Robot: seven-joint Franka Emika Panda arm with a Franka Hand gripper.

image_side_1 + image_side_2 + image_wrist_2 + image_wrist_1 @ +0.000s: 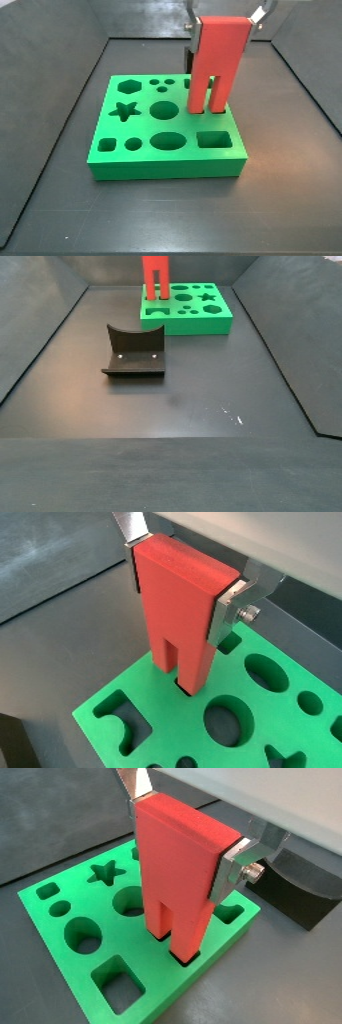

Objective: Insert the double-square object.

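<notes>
**Mia:** Since the red fork-shaped piece is standing up on the green board, which step are we at?

**Sam:** I think it is the pushing-in step. The double-square object [182,868] stands straight up, and its two legs meet the green board [80,973] right at the edge near the dark block [301,893]. In a wrist view the leg tips seem to sit in dark holes. I cannot tell how deep they go.

**Mia:** What holds it?

**Sam:** The gripper [187,830] does. It is up at the top of the red piece, above the board. One silver finger [243,863] is pressed flat on one side, and the other finger [134,542] is on the far side. So the jaws are only as wide as the red piece and squeezed tight on it.

**Mia:** Does it touch anything else?

**Sam:** Not that I can see. The fingers are well above the board.

**Mia:** What should come next?

**Sam:** My guess is a slow push straight down, so both legs slide all the way in. It has to stay straight, or a leg could jam on a hole edge. After that the fingers can open and lift away.

**Mia:** And that dark block on the floor?

**Sam:** In a side view [134,353] it sits well apart from the board. Nobody needs it now.
</notes>
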